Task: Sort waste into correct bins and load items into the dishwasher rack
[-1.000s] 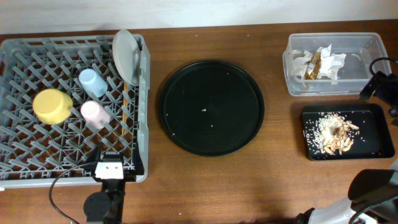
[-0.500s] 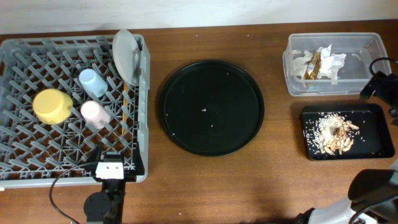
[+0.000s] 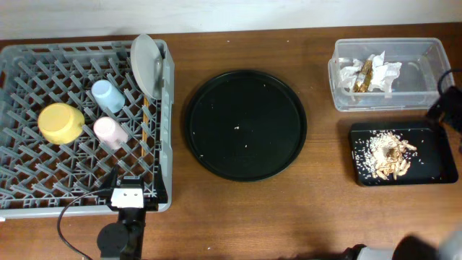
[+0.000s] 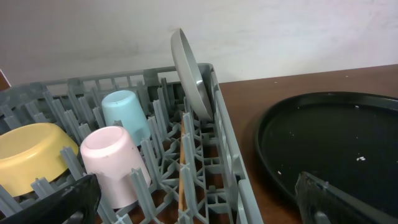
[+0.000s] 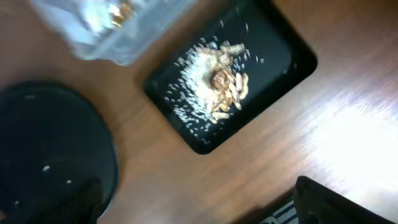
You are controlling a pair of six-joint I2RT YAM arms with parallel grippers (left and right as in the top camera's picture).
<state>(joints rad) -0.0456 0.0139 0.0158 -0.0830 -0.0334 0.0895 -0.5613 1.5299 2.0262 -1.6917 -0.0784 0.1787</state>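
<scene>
Overhead shows the dishwasher rack (image 3: 167,137) loaded and scraps (image 3: 386,153) in the black tray (image 3: 434,136); left hand (image 4: 199,202) and right hand (image 5: 193,205), both spread empty, should lift straight clear.

Bright and even from overhead, with only faint, soft shadows beside the large square grey plastic dishwasher rack (image 3: 167,130). Sharp in the overhead and left wrist views. Blurred by motion across the right wrist view, with white glare on the brown wooden table (image 5: 354,137).
</scene>
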